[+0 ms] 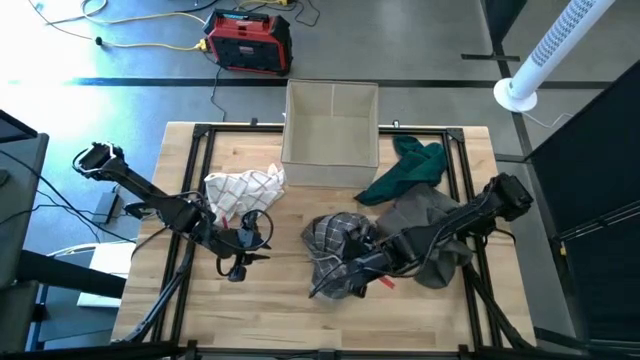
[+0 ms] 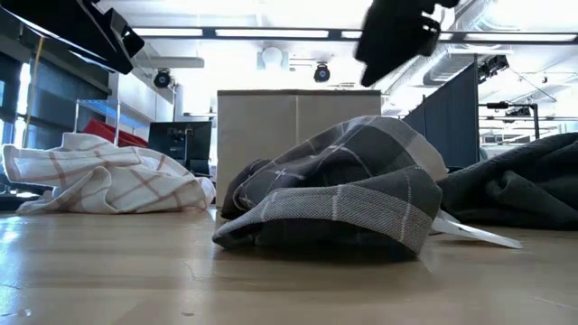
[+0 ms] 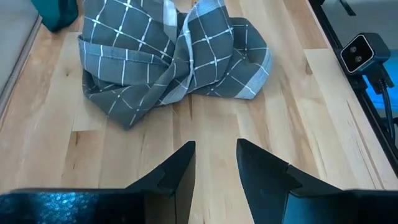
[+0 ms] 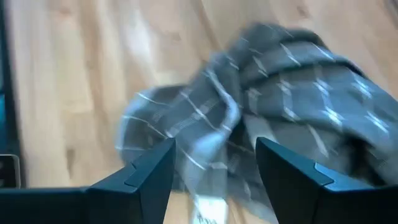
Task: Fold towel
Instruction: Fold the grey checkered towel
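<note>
A grey checked towel (image 1: 335, 240) lies crumpled in a heap on the middle of the wooden table (image 1: 270, 320); the low view shows its folds (image 2: 343, 194) resting on the tabletop. My right gripper (image 4: 214, 155) hangs open above the heap's near side (image 1: 335, 280), fingers slanting down, clear of the cloth. My left gripper (image 3: 216, 155) stands open over bare wood to the left of the towel (image 3: 174, 56), pointing toward it (image 1: 250, 245).
A white towel with red checks (image 1: 245, 190) lies crumpled at the back left. A green cloth (image 1: 405, 170) and a plain grey cloth (image 1: 435, 225) lie at the right. An open beige box (image 1: 330, 120) stands at the far edge. Bare wood lies along the near edge.
</note>
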### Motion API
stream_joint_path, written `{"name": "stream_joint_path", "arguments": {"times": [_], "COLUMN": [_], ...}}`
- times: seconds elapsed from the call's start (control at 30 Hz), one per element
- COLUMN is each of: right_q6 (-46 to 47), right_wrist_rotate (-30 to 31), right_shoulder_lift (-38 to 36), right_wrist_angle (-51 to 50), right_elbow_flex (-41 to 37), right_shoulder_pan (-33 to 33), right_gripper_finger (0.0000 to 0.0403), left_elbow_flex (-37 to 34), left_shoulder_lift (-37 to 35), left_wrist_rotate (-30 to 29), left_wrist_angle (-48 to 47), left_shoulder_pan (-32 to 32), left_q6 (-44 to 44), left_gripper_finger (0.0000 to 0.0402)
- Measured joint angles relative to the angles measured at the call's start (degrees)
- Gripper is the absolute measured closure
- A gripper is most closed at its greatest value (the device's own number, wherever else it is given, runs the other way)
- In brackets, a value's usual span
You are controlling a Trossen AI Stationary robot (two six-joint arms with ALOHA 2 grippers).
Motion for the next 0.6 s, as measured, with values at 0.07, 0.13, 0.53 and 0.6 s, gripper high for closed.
{"name": "stream_joint_path", "arguments": {"times": [0.07,0.13,0.53,0.6], "right_q6": [1.7,3.4,5.0,3.6], "right_wrist_rotate": [-1.1,-2.3,-4.6,-3.5], "right_shoulder_lift": [-0.2,-0.3,-0.3,-0.3], "right_wrist_angle": [-1.4,-2.8,11.2,11.1], "right_elbow_flex": [0.1,0.2,-8.0,-6.9], "right_shoulder_pan": [-0.2,-0.3,-0.2,-0.2], "right_gripper_finger": [0.0194,0.0194,0.0294,0.0367], "left_elbow_flex": [0.0,0.0,0.0,0.0], "left_shoulder_lift": [0.0,0.0,0.0,0.0], "left_wrist_rotate": [0.1,0.2,-1.0,-1.9], "left_wrist_angle": [0.0,0.0,0.5,0.5], "left_shoulder_pan": [0.0,0.0,0.0,0.0], "left_q6": [0.0,0.1,2.8,2.9], "left_gripper_finger": [0.0291,0.0291,0.0291,0.0291]}}
